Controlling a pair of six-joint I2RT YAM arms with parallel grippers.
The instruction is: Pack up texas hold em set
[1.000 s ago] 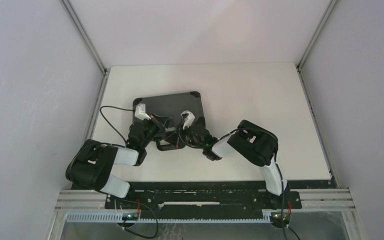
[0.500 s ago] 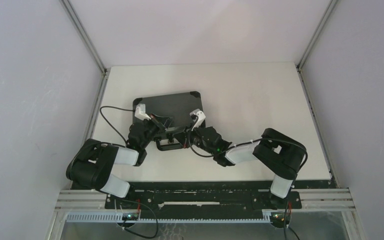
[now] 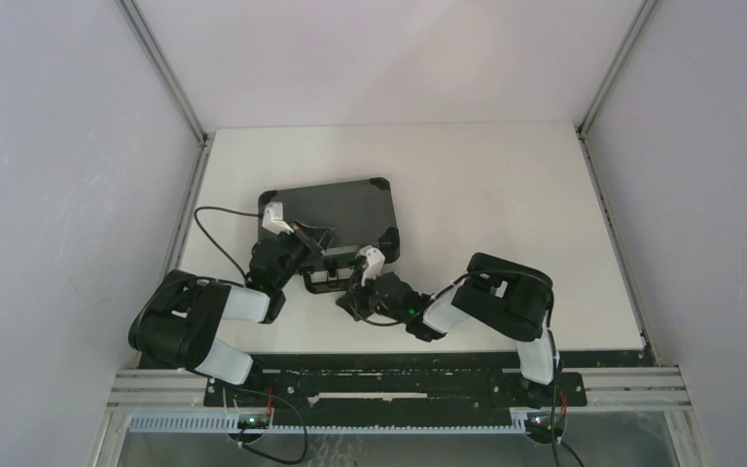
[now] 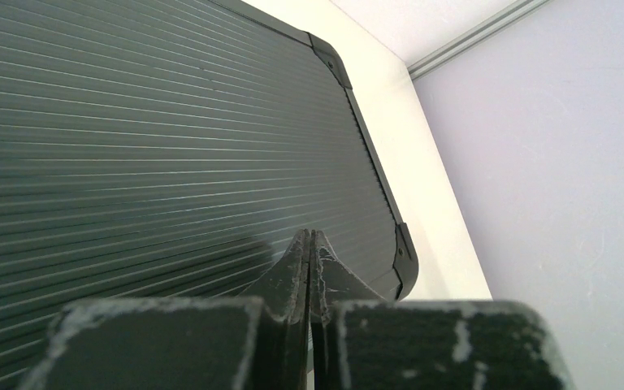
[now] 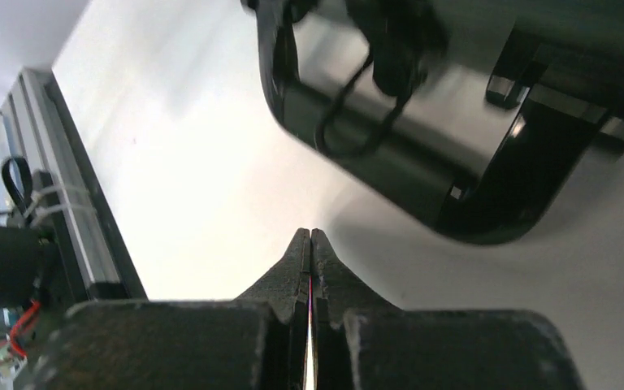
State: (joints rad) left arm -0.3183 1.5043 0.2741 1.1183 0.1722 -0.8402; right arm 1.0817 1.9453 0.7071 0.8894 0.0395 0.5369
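Observation:
The texas hold em set shows only as a closed black briefcase (image 3: 336, 202) lying flat on the white table; its contents are hidden. Its ribbed lid (image 4: 171, 122) fills much of the left wrist view. My left gripper (image 3: 321, 247) (image 4: 309, 236) is shut and empty, low over the lid near its front edge. The case's black handle (image 3: 323, 282) (image 5: 487, 187) sticks out toward the arms. My right gripper (image 3: 350, 298) (image 5: 309, 234) is shut on nothing, just above bare table in front of the handle, apart from it.
The white table (image 3: 506, 214) is walled on the left, right and back. A black cable (image 3: 216, 210) loops from the left arm beside the case. The metal mounting rail (image 5: 73, 211) runs along the near edge, close behind my right gripper.
My right gripper has left the case's handle and pulled back toward the near edge, ending in front of the handle. The left arm and case have not moved.

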